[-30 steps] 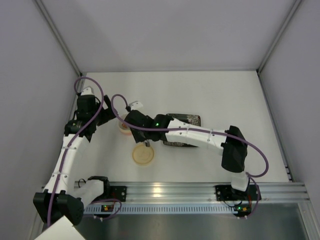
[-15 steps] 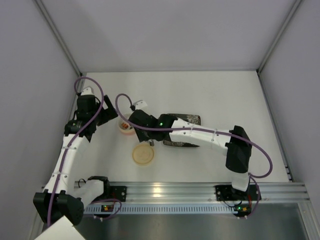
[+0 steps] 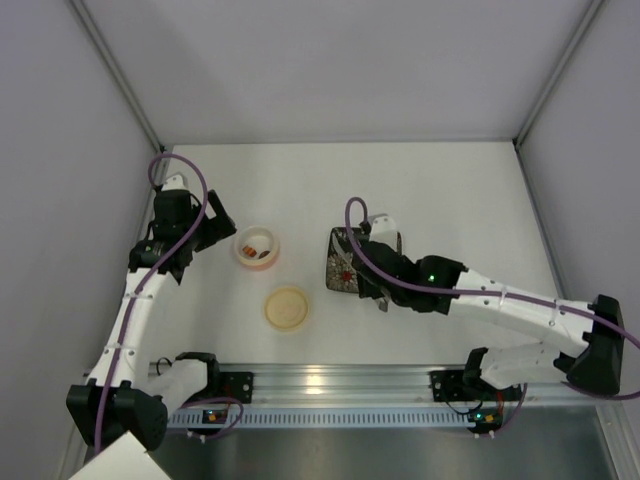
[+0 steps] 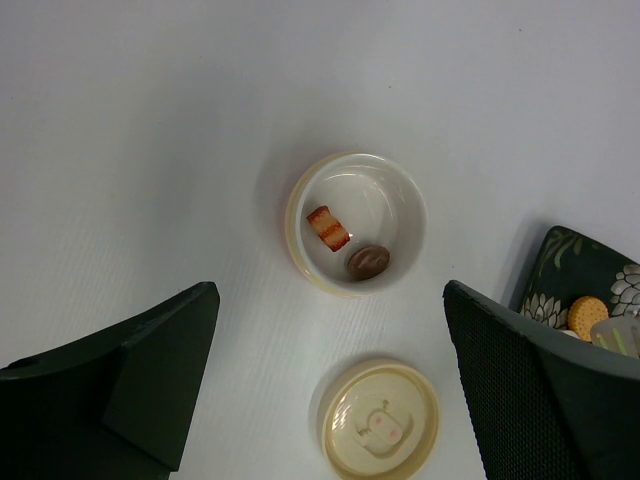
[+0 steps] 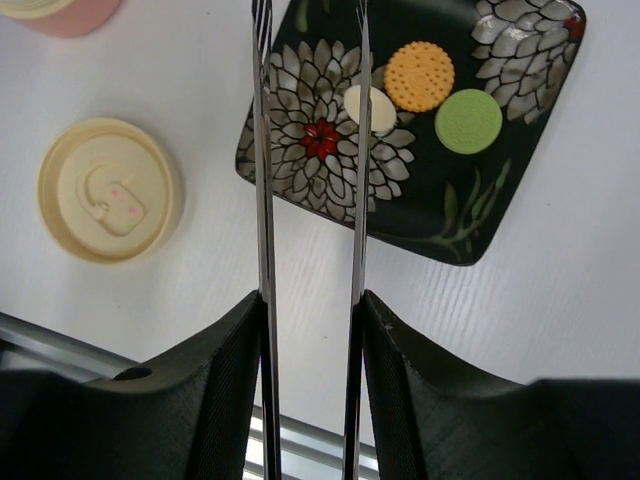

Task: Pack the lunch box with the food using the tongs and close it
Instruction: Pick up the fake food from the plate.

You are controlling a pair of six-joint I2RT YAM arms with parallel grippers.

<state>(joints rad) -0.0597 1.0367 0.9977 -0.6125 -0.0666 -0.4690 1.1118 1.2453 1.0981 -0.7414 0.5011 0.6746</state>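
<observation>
White table (image 3: 450,190) bears lunch box (image 4: 375,190), lid (image 4: 378,432), floral plate (image 5: 450,200).

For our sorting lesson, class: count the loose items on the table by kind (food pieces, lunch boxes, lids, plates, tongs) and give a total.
food pieces: 5
lunch box: 1
lid: 1
plate: 1
tongs: 0
total: 8
</observation>
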